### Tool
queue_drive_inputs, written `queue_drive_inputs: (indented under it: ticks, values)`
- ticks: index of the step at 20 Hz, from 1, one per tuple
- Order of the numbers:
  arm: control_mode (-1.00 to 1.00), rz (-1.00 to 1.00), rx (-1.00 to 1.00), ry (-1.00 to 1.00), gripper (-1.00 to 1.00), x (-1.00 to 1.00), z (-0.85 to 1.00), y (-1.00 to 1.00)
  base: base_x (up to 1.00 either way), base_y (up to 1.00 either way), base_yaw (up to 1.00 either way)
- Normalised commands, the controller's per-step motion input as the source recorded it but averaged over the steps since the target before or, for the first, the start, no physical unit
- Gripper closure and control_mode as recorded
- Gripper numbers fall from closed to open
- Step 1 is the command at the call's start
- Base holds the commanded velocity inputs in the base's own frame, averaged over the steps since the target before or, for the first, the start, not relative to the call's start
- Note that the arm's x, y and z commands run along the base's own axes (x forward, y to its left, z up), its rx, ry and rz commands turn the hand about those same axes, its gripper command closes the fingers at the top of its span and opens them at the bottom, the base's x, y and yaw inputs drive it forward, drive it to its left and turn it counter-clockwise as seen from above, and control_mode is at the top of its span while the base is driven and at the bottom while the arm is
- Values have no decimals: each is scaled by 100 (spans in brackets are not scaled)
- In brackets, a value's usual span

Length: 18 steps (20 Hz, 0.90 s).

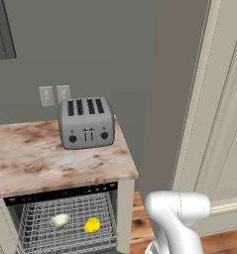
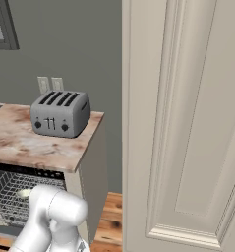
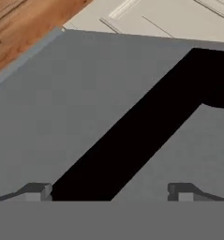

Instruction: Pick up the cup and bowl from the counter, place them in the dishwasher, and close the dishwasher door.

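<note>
The dishwasher (image 1: 60, 194) stands open under the counter (image 1: 35, 158), its grey wire rack (image 1: 40, 233) pulled into sight. In the rack lie the pale bowl (image 1: 59, 220) and, to its right, the yellow cup (image 1: 92, 225). My arm (image 1: 177, 213) bends down below the frame, right of the dishwasher. In the hand view the gripper (image 3: 109, 192) is open, fingertips (image 3: 38, 191) wide apart, close over the flat grey dishwasher door (image 3: 76, 108). The door's long dark bar handle (image 3: 132, 136) runs diagonally between the fingertips. I cannot tell whether they touch the door.
A silver four-slot toaster (image 1: 86, 122) sits at the counter's back right, below two wall outlets (image 1: 54, 94). A tall white panelled door (image 2: 188, 123) stands close on the right. Wooden floor (image 1: 140, 218) lies between the cabinet and that door.
</note>
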Motion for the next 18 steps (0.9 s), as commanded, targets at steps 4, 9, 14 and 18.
queue_drive_inputs:
  ticks: [4, 9, 14, 18]
  values:
    - [-100, 14, -28, -17, -100, 76, 2, -36, 0, 0, 0]
    - [-100, 13, -21, -12, -100, 98, 0, -47, 0, 0, 0]
    - [-100, 11, -17, -10, -100, 100, 0, -53, 0, 0, 0]
    - [-100, 11, -12, -9, -100, 97, 0, -48, 0, 0, 0]
